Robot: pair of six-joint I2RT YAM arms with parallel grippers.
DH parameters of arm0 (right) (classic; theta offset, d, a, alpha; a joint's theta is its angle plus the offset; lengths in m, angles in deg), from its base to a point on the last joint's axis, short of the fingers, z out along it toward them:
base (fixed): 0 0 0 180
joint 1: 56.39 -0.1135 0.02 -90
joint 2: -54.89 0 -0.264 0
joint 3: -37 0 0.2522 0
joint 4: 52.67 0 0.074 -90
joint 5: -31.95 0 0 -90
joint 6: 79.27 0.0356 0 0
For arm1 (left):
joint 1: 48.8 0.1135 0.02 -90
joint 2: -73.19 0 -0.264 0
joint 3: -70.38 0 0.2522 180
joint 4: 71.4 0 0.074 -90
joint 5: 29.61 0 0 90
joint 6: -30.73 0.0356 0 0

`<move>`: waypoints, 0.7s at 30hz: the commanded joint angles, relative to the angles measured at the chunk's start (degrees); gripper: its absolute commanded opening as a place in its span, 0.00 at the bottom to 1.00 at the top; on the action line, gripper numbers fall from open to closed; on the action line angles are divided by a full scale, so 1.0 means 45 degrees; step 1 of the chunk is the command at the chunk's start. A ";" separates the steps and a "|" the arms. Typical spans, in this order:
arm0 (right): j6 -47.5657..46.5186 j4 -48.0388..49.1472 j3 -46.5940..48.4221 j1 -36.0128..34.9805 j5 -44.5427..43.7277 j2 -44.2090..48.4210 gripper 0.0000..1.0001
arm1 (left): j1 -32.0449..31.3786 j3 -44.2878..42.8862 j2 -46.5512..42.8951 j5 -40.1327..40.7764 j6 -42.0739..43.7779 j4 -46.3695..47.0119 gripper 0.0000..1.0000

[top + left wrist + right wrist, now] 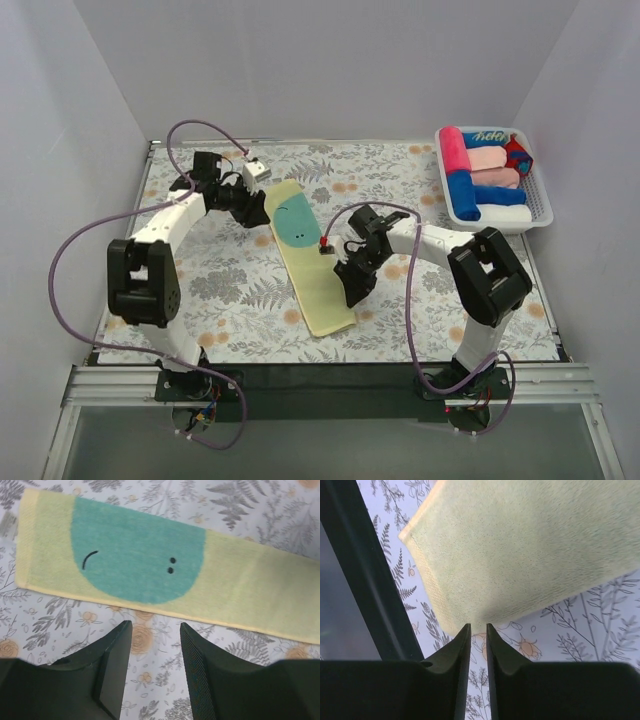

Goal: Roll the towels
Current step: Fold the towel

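Nearest, the right wrist view showed the black table edge (367, 585) and the right gripper (478, 626). Its fingers were drawn almost together at the near corner of the long pale yellow terry towel (312, 275); whether they nipped the hem could not be told. The towel lay flat, slantwise on the grey fern-and-flower tablecloth (230, 285). The left wrist view revealed a curved line and two dots on its teal-green round patch (135, 555), the left gripper (156, 625) spread wide just beside it. Farther right, a white plastic basket (541, 205) held rolled towels (462, 190); lettering on one was unreadable. White walls (330, 60) enclosed the table.
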 commanded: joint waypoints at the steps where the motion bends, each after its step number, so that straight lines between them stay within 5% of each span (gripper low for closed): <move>1: 0.0139 0.0461 -0.0577 -0.0242 0.0153 -0.0522 0.21 | -0.0803 0.1967 -0.2221 -0.0455 0.1442 0.0135 0.41; 8: 0.0977 0.1711 -0.1730 -0.1977 0.0114 -0.0990 0.20 | -0.2169 0.5270 -0.6087 -0.0278 0.2848 -0.0315 0.39; 14: 0.2208 0.1908 -0.0288 -0.2215 0.1537 -0.2943 0.19 | -0.4430 0.6891 -0.9176 0.1067 0.4607 -0.1115 0.40; 21: 0.2191 0.1362 0.0379 -0.1085 0.2223 -0.1756 0.41 | -0.8612 0.8473 -1.0175 0.3625 0.3694 -0.1529 0.44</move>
